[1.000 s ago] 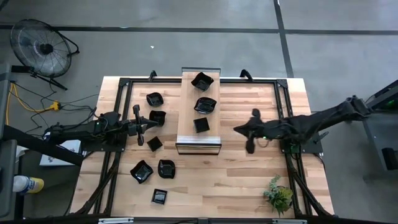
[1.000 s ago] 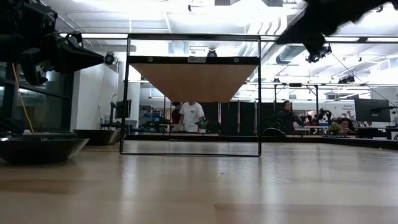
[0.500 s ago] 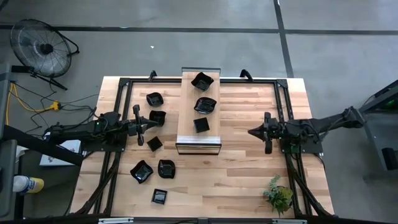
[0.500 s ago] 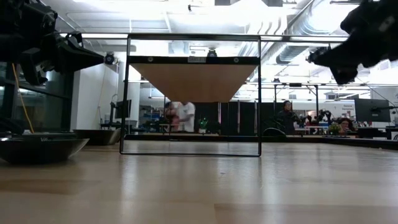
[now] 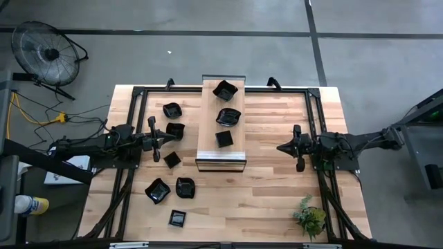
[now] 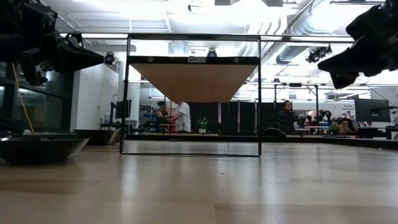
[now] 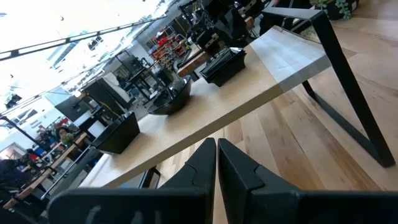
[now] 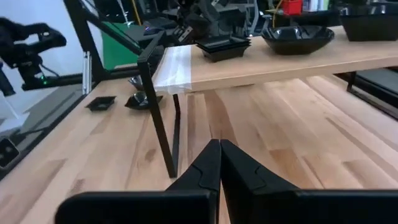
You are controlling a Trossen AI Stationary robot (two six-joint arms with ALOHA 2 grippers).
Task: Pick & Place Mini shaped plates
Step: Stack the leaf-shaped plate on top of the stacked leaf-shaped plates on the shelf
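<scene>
Three glossy black mini plates sit on the raised wooden shelf [image 5: 210,131] at mid-table: one at the far end [image 5: 224,89], one in the middle [image 5: 228,116] and a square one [image 5: 223,138] near the near end. Several more lie on the table left of the shelf, among them a plate [image 5: 175,130] and a square one [image 5: 172,159]. My left gripper [image 5: 172,140] [image 7: 216,142] is shut and empty, between those two and pointing at the shelf. My right gripper [image 5: 279,147] [image 8: 219,143] is shut and empty, right of the shelf and pointing at it.
The shelf stands on thin black legs [image 8: 160,118]. A black frame [image 5: 138,90] runs around the table's edges. A small green plant [image 5: 309,216] stands at the near right corner. Bare wood lies between the shelf and my right gripper. People stand in the room behind the table [image 6: 181,117].
My right arm has drawn back from near the shelf toward the table's right edge and come down lower, levelling out; in the last half second it has barely moved. The plates have stayed where they were.
</scene>
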